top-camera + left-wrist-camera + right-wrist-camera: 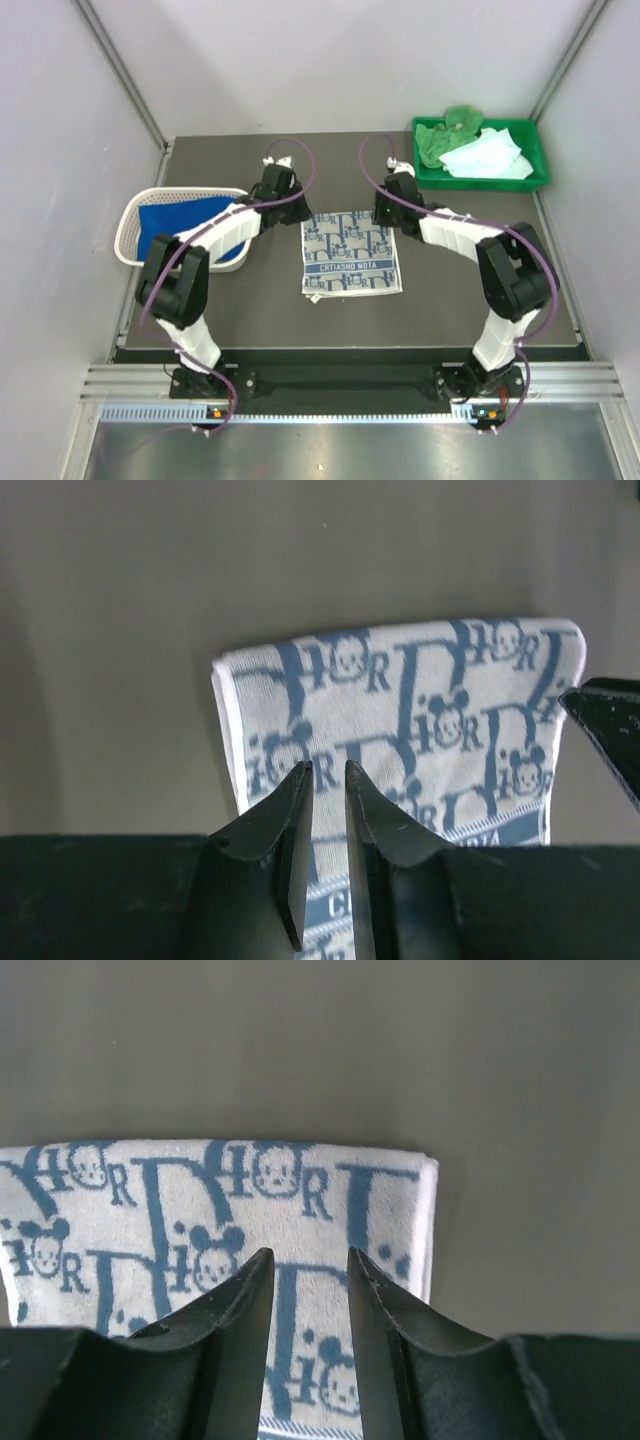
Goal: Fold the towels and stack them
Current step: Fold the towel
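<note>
A blue-grey patterned white towel [350, 252] lies folded flat in the middle of the dark table. My left gripper [290, 208] hovers at its far left corner, and in the left wrist view the towel [400, 720] shows through the narrow gap of the left gripper [325, 768]; the jaws are slightly open and hold nothing. My right gripper [386, 212] hovers at the far right corner. It is open wider, the right gripper [308, 1255] showing the towel [230, 1210] between its fingers. A royal blue towel [185, 215] lies in the basket. A green towel [445, 135] and a pale mint-white towel [487, 155] lie in the tray.
The white lattice basket [130, 225] stands at the table's left edge. The green plastic tray [540, 160] sits at the back right corner. Grey walls close in the table on three sides. A black finger of the right gripper [610, 730] shows at the right edge of the left wrist view.
</note>
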Robot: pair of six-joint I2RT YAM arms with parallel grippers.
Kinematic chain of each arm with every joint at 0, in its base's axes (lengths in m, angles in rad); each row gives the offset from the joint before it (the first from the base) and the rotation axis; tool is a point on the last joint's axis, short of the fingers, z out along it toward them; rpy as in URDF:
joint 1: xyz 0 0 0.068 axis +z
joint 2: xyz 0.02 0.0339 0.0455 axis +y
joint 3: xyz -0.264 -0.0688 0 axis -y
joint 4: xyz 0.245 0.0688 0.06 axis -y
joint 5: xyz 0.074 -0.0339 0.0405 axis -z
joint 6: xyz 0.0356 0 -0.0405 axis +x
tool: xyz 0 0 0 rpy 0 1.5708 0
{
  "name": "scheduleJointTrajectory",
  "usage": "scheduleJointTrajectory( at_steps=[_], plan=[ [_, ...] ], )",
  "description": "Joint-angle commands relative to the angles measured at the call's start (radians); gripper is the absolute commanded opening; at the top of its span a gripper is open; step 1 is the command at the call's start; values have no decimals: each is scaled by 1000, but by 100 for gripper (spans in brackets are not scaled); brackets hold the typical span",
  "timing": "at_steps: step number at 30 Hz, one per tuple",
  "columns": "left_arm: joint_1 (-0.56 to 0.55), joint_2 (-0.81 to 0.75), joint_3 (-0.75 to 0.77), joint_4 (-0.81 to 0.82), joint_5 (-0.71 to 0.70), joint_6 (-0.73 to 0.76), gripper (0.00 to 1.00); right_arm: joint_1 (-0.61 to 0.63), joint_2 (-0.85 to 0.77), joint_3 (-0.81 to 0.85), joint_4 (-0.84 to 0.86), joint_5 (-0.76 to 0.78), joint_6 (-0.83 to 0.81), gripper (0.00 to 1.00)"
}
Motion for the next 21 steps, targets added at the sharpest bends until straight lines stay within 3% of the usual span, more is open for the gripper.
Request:
scheduleJointTrajectory(
  at_steps=[1,8,15,21],
  plan=[
    [52,95,80,53,93,17,24,-18,84,104,-38,-38,-31,35],
    [107,255,127,166,178,-2,23,-83,235,234,-64,-91,-42,33],
    [121,378,187,123,144,-2,21,-134,298,279,-86,-123,-63,33],
    [130,381,206,89,122,-3,21,-157,279,265,-74,-138,-71,33]
  ],
)
